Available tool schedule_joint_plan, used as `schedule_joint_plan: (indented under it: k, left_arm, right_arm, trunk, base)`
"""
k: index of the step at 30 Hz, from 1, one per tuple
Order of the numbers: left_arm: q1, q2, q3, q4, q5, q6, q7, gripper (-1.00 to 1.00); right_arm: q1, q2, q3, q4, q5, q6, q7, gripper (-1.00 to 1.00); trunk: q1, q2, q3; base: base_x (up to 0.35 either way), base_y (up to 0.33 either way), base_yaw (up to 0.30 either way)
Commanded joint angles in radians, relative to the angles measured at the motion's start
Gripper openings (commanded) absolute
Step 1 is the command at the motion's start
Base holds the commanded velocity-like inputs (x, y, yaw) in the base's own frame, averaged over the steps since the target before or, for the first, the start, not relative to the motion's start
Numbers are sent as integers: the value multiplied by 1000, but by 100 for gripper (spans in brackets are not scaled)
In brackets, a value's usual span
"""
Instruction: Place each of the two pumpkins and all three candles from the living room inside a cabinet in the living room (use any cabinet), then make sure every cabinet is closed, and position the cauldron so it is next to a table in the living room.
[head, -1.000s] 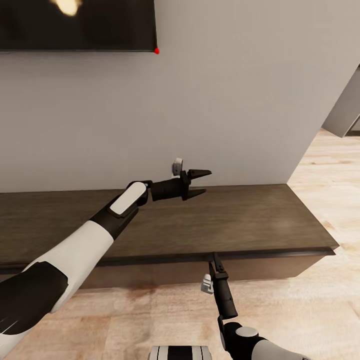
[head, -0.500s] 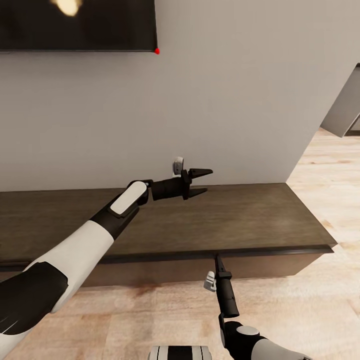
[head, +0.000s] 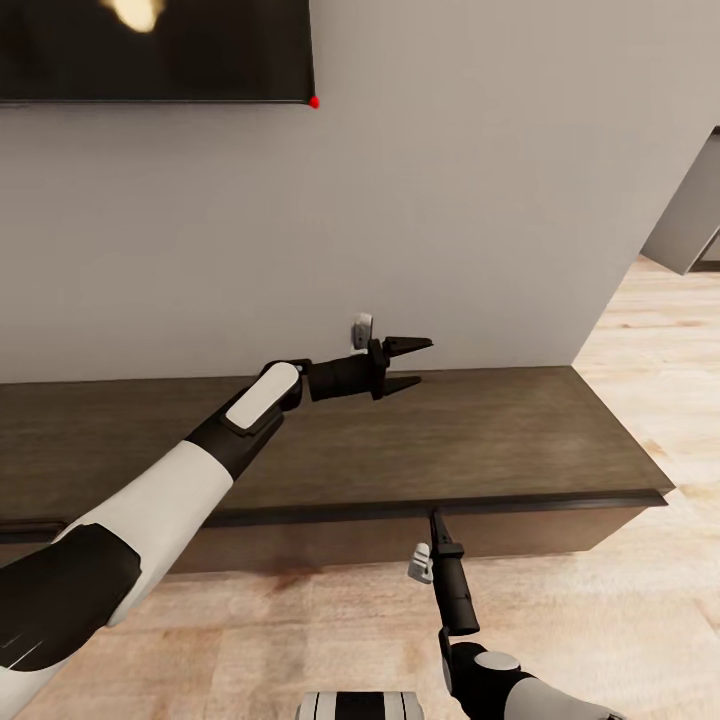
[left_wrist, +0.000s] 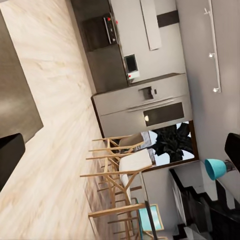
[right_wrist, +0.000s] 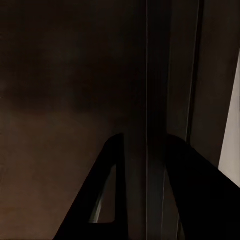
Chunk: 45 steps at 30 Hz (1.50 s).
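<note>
The long dark brown cabinet (head: 480, 430) runs along the wall, and its front looks flush. My left gripper (head: 412, 361) hovers above the cabinet top, open and empty, pointing right. My right gripper (head: 434, 520) points up at the lip of the cabinet front. In the right wrist view its dark fingers (right_wrist: 107, 190) stand a narrow gap apart against the brown front (right_wrist: 60, 75), astride a thin seam. I cannot tell whether they pinch anything. The pumpkins, candles and cauldron are out of view.
A black screen (head: 150, 50) hangs on the grey wall above the cabinet. Pale wood floor (head: 640, 620) lies in front and to the right. The left wrist view looks past the cabinet's end (left_wrist: 17, 95) to wooden stools (left_wrist: 117, 165) and kitchen units (left_wrist: 145, 100).
My left gripper has drifted slightly right above the cabinet top. My right gripper has slid a little down and right along the cabinet's front lip.
</note>
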Motion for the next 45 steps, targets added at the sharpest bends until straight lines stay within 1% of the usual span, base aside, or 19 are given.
schedule_joint_plan:
  k: [1, 15, 23, 31, 40, 45]
  left_arm:
    - [0, 0, 0, 0, 0, 0, 0, 100]
    - [0, -1, 2, 0, 1, 0, -1, 100]
    - [0, -1, 2, 0, 1, 0, -1, 100]
    - [0, -2, 2, 0, 1, 0, -3, 100]
    - [0, -3, 2, 0, 1, 0, -2, 100]
    - [0, -3, 2, -33, 1, 0, 1, 100]
  right_arm:
    - [1, -1, -6, 2, -5, -4, 6, -100]
    - [1, -1, -5, 2, -4, -6, 2, -100]
    - [1, -10, -5, 2, -4, -6, 1, -100]
    - [1, -10, -5, 2, -3, -6, 0, -100]
    - [1, -12, -5, 2, -3, -6, -1, -100]
    - [1, -12, -5, 3, -3, -5, -1, -100]
  trunk:
    - [0, 0, 0]
    - [0, 0, 0]
    - [0, 0, 0]
    - [0, 0, 0]
    - [0, 0, 0]
    - [0, 0, 0]
  base:
    - [0, 0, 0]
    - [-56, 0, 0]
    - [-10, 0, 0]
    - [-177, 0, 0]
    - [-323, 0, 0]
    - [-335, 0, 0]
